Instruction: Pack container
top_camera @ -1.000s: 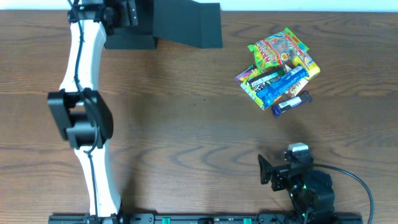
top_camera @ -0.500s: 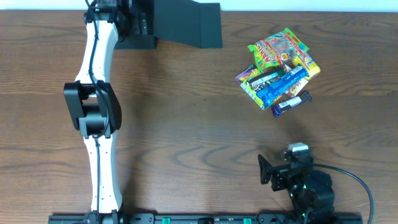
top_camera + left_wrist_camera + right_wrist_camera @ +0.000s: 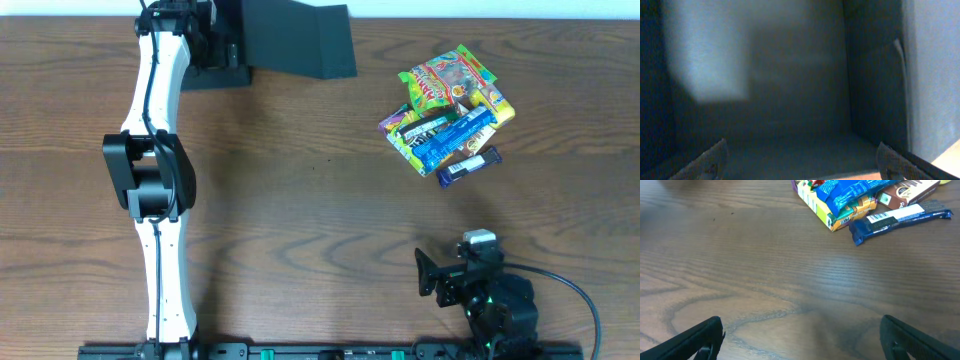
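Observation:
The dark container (image 3: pixel 290 40) sits at the table's far edge with its flap lid raised. My left gripper (image 3: pixel 215 45) is stretched out at the container's left side. In the left wrist view its fingers (image 3: pixel 800 162) are spread wide and empty, facing the container's dark inside (image 3: pixel 790 100). A pile of colourful snack packets (image 3: pixel 450 110) lies at the right; it also shows in the right wrist view (image 3: pixel 865 202). My right gripper (image 3: pixel 440 275) rests near the front edge, open and empty, its fingers (image 3: pixel 802 337) apart over bare wood.
A dark blue bar (image 3: pixel 900 217) lies at the near edge of the snack pile. The brown wooden table (image 3: pixel 300 200) stretches between the container and the packets. My left arm (image 3: pixel 150 180) runs along the left side of the table.
My left arm swung right and reached further toward the container over the last second, then stayed almost still. The container shifted slightly. The right arm has not moved.

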Robot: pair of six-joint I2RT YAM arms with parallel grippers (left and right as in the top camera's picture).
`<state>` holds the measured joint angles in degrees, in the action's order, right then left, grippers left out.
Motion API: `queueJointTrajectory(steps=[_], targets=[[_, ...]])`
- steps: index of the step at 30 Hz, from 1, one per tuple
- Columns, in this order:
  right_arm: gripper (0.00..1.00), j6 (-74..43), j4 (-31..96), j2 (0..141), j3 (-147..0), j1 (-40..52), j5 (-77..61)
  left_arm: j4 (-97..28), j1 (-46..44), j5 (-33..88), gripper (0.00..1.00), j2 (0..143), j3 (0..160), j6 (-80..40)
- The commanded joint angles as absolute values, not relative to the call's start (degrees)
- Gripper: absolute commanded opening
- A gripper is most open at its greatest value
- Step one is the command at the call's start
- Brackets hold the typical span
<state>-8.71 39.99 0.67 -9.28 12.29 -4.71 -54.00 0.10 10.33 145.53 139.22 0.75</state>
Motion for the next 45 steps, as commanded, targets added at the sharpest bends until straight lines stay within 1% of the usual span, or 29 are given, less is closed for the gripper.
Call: queueJointTrajectory(steps=[1, 14, 20, 27, 30, 33, 37, 41, 45], targets=[[0.99, -9.1, 40.1, 0.3, -9.2, 12.8, -5.1, -56.9, 0.3, 10.3, 0.96, 146.9, 139.9, 1.8], [0.99, -9.1, 40.1, 0.3, -9.2, 12.8, -5.1, -71.9, -0.8, 11.7, 0.96, 146.9, 139.9, 1.7], [0.99, -9.1, 40.1, 0.3, -9.2, 12.8, -5.1, -72.2, -3.1, 10.6, 0.96, 146.3, 140.7, 1.7], [0.99, -9.1, 40.1, 0.3, -9.2, 12.8, -5.1, -72.4, -3.3, 8.6, 0.96, 144.1, 150.7, 1.5], [0.99, -9.1, 40.1, 0.3, -9.2, 12.8, -5.1, -72.3, -3.2, 5.1, 0.96, 142.4, 155.7, 1.5], [0.99, -9.1, 40.1, 0.3, -9.2, 12.8, -5.1, -72.4, -3.2, -2.7, 0.96, 140.7, 158.7, 1.5], [0.99, -9.1, 40.1, 0.3, -9.2, 12.8, -5.1, -73.0, -2.3, -11.9, 0.95, 139.7, 159.0, 1.7], [0.99, -9.1, 40.1, 0.3, -9.2, 12.8, -5.1, -76.5, 0.5, -11.8, 0.96, 140.4, 158.6, 2.3], [0.99, -9.1, 40.1, 0.3, -9.2, 12.8, -5.1, -78.8, 3.8, -7.1, 0.95, 141.4, 158.4, 2.3]])
